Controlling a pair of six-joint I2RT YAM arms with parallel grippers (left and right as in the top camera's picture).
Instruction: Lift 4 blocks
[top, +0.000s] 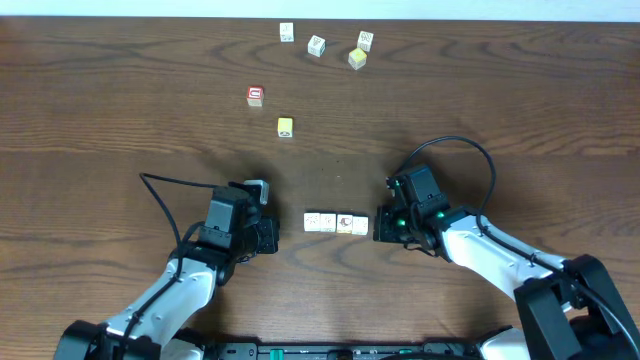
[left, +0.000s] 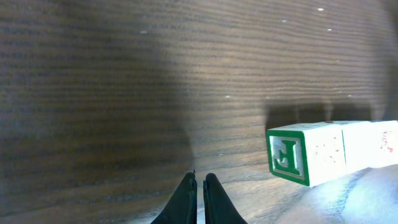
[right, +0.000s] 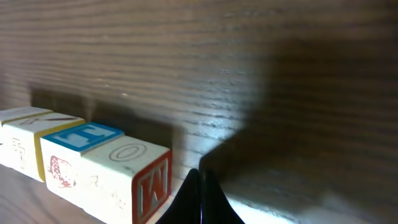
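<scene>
My left gripper (left: 198, 185), clenched on nothing, sits low over the wooden tabletop (top: 480, 100), a clear gap short of the green-E block (left: 289, 155) that ends the row. My right gripper (right: 200, 180), likewise clenched and empty, sits just beside the red-M block (right: 152, 186) at the other end; whether it touches, I cannot tell. Between the two lies the row of four blocks (top: 336, 222), end to end and flat on the wood, close to my side of the tabletop.

Nothing is lifted yet. As I judge it, the row is lined up and bracketed, while the squeeze from both ends and the raise are all to come.

The blocks are small cream alphabet cubes with coloured printed faces: green, red, one blue-topped, one with a yellow side. Far across the tabletop lie a red cube (top: 256, 96), two yellow cubes (top: 285, 126) and three pale cubes (top: 316, 45).
</scene>
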